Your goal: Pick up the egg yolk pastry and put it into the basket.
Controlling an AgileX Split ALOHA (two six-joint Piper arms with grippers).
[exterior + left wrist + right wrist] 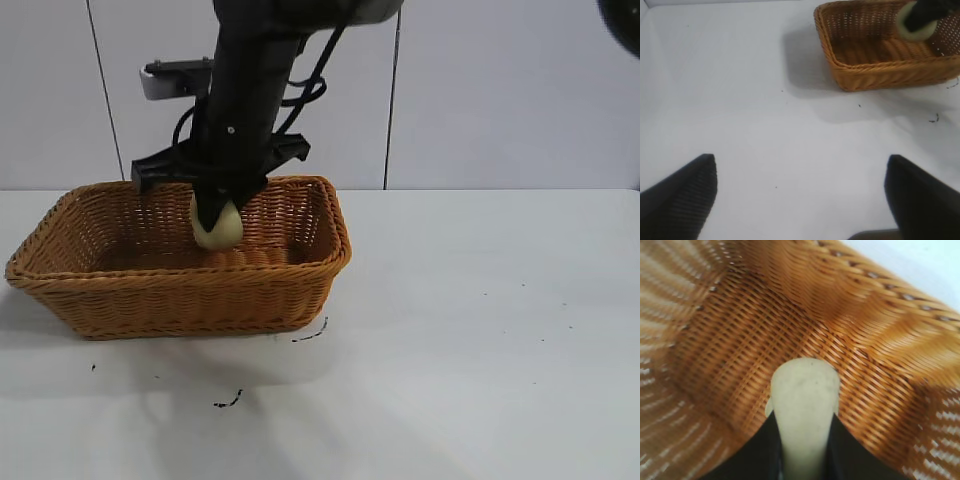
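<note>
Right gripper [217,215] clamps egg yolk pastry [804,405] (edge-on) over basket [300,285] floor

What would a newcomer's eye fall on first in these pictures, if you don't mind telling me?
Most likely the right gripper, which hangs inside the orange-brown basket at the table's left, shut on the pale egg yolk pastry just above the woven floor. The right wrist view shows the pastry pinched between dark fingers over the weave. The left gripper is open, high over the white table, away from the basket.
</note>
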